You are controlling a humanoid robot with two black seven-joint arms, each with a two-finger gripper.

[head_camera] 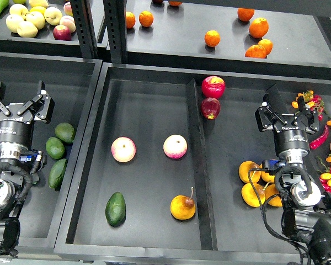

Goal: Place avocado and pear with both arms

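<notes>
The dark green avocado (115,208) lies at the front left of the middle tray (149,105). The yellow-orange pear (182,207) with its brown blotch and stem lies to its right, near the tray's divider. My left gripper (19,95) is open and empty over the left tray, well left of the avocado. My right gripper (287,107) is open and empty over the right compartment, above and right of the pear.
Two pink-and-cream apples (123,149) (175,146) lie mid-tray. Two red apples (212,87) sit past the divider (199,160). Lighter avocados (55,147) lie by my left arm, yellow pears (249,171) by my right. Shelves behind hold oranges (212,38) and apples (26,22).
</notes>
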